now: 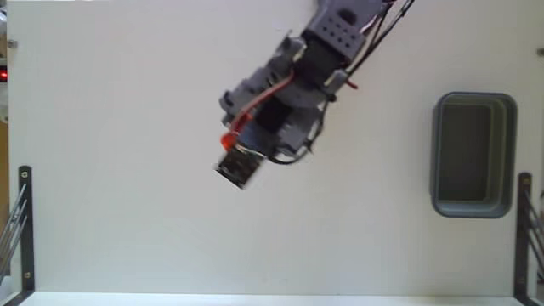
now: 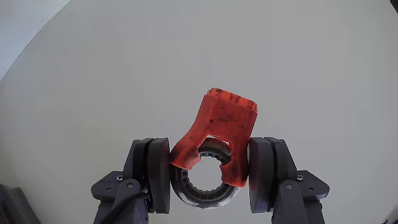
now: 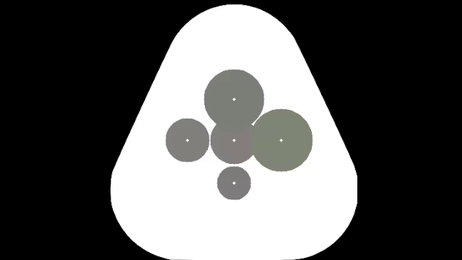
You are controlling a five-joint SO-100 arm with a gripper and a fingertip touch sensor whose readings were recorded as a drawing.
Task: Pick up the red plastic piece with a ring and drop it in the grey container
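Wrist view shows the gripper (image 2: 209,177) clamped on the red piece (image 2: 221,127), its 2 dark fingers (image 2: 157,174) pressing either side of the metal ring (image 2: 202,190) while the red block points toward 12 o'clock above the white table (image 2: 124,74). Fixed view puts the arm (image 1: 289,93) near the top middle, with the grey container (image 1: 473,155) well apart at 3 o'clock.

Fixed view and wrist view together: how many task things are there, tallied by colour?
Red: 1, the red plastic piece with a ring, held between the gripper jaws.
Grey: 1, the grey container, on the white table.
Total: 2.
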